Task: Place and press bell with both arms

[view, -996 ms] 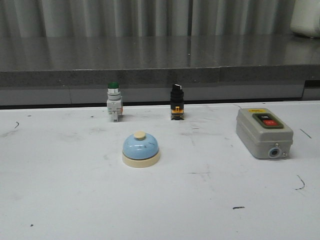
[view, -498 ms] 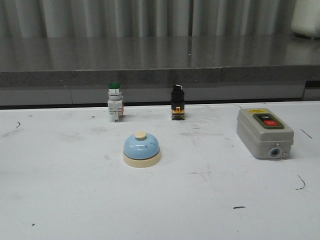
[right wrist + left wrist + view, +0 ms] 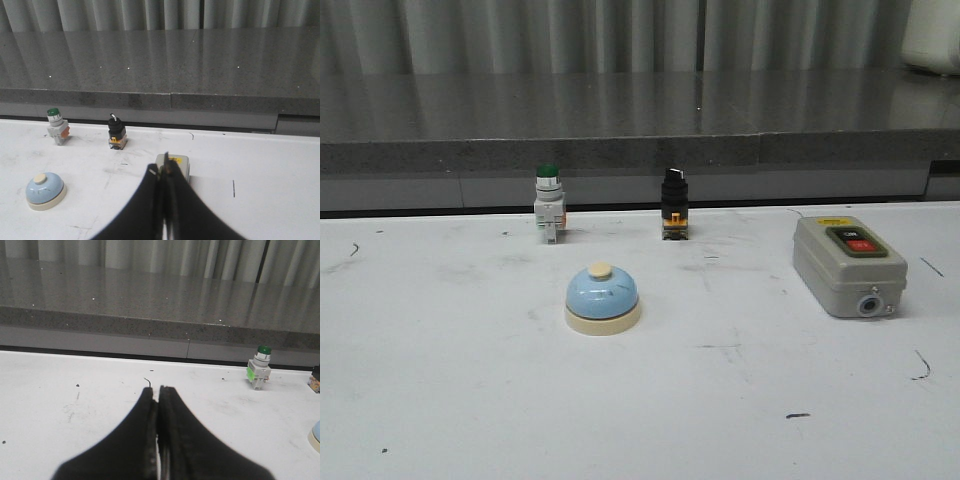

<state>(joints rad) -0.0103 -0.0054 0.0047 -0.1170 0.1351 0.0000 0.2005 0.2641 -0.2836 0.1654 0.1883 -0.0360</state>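
Observation:
The light-blue bell [image 3: 603, 298] with cream base and knob stands upright on the white table, left of centre. It also shows in the right wrist view [image 3: 45, 191], and its edge shows in the left wrist view [image 3: 315, 435]. No arm shows in the front view. My left gripper [image 3: 158, 390] is shut and empty, low over the table, well apart from the bell. My right gripper [image 3: 162, 170] is shut and empty, in front of the grey switch box [image 3: 174, 164], with the bell off to its side.
A green-capped push button [image 3: 549, 203] and a black selector switch [image 3: 674, 203] stand at the table's back edge. The grey switch box [image 3: 849, 265] with red and black buttons lies at the right. A dark grey ledge [image 3: 640, 110] runs behind the table.

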